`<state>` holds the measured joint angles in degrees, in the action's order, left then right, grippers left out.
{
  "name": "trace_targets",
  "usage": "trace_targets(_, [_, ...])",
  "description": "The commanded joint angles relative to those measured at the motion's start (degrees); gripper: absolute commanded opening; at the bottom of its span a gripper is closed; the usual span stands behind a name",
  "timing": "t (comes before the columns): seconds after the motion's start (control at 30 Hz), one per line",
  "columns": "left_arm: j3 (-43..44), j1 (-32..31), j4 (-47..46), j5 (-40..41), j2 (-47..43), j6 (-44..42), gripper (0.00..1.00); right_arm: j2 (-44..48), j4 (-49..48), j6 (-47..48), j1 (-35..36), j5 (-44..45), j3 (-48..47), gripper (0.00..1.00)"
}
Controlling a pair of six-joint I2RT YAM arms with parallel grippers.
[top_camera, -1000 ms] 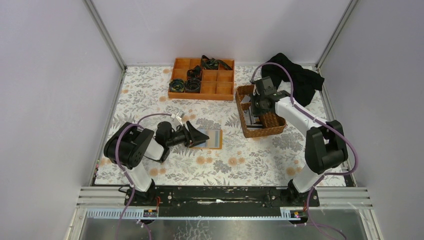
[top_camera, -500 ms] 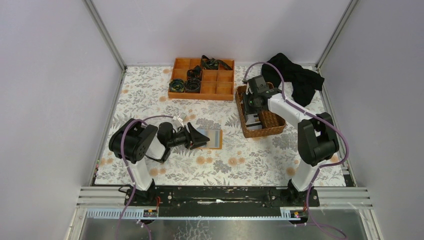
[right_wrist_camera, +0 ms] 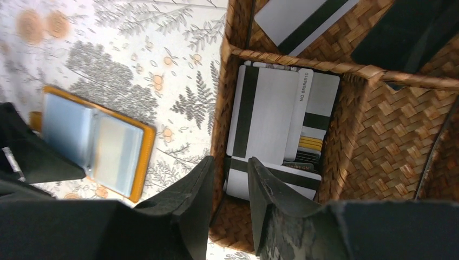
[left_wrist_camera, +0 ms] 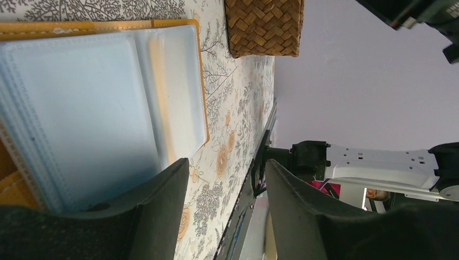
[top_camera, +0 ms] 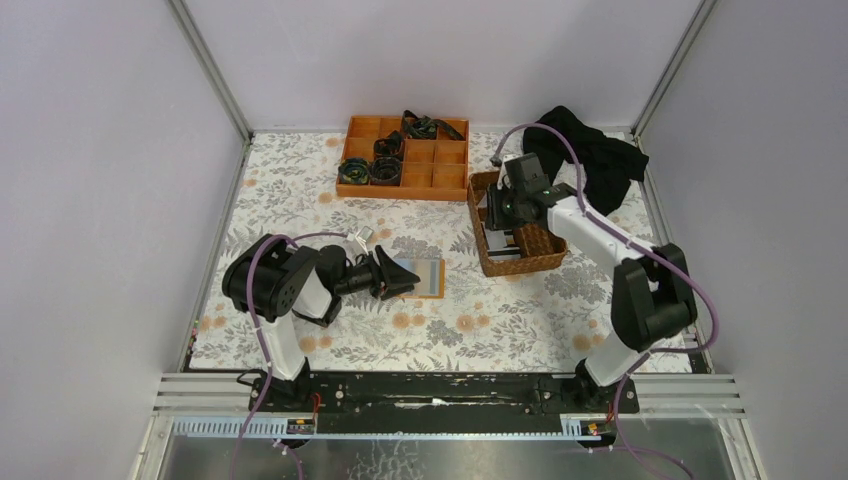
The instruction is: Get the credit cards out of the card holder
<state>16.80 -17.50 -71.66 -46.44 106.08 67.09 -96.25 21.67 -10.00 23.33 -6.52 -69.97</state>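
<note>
The card holder (top_camera: 428, 279) is laid open on the flowered surface (top_camera: 300, 200), close to its middle and a little toward the near edge. Its pale blue-grey sleeves are turned upward and are framed by an orange rim.

The left claw (left_wrist_camera: 224, 165) is stretched low along the surface from the left edge and is met at the holder's left side. Its jaws are held well apart and nothing is clasped between them. One of its fingers (left_wrist_camera: 157, 208) is seen over the edge of the pale sleeves, while the other is seen against the near edge of the surface and what lies beyond it. Whether the first finger presses on the sleeve cannot be told.

The wicker basket (top_camera: 530, 266) is set toward the right edge, well apart from the holder. The right claw (right_wrist_camera: 230, 162) is hung above it, over the wall that faces the holder. Its jaws are parted by a narrow gap and nothing is held in them.

Several pale cards (right_wrist_camera: 270, 116) with dark stripes are piled in one compartment of the basket, directly under that claw. One more striped card (right_wrist_camera: 303, 19) is seen in the neighbouring compartment, beyond a woven divider.

An orange compartment tray (top_camera: 400, 193) is placed at the middle of the far edge, with dark coiled things in some of its cells. A black cloth (top_camera: 600, 160) is heaped in the far right corner.
</note>
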Motion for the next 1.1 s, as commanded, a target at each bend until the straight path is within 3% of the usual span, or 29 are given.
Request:
trace_targets(0.0, [0.43, 0.3, -1.31, 0.39, -1.08, -1.36, 0.61, 9.72, -5.99, -0.58, 0.57, 0.88, 3.12, 0.37])
trace_targets(0.07, [0.77, -0.07, 3.47, 1.67, -3.77, -4.08, 0.61, 12.61, -8.49, -0.44, 0.65, -1.28, 5.32, 0.37])
trace_targets(0.27, [5.78, -3.12, 30.89, 11.68, -15.61, -18.96, 0.61, 15.93, -10.45, -1.24, 4.34, -4.94, 7.0, 0.37])
trace_targets(0.53, [10.83, -7.9, 49.94, 27.2, -20.11, -28.28, 0.61, 6.76, -16.43, -6.93, 12.6, -7.91, 8.36, 0.37])
trace_targets(0.7, [11.16, -8.86, 52.56, 29.39, -20.87, -29.19, 0.6, 1.48, -22.38, -10.44, 12.92, -10.29, 11.49, 0.37])
trace_targets(0.93, [12.73, -10.28, 50.05, 26.58, -17.38, -27.92, 0.6, -4.71, -25.43, -12.05, 13.53, -11.29, 13.02, 0.36])
trace_targets(1.07, [13.53, -10.93, 48.51, 24.73, -15.71, -27.12, 0.6, -6.39, -27.16, -13.27, 14.22, -12.41, 13.59, 0.28])
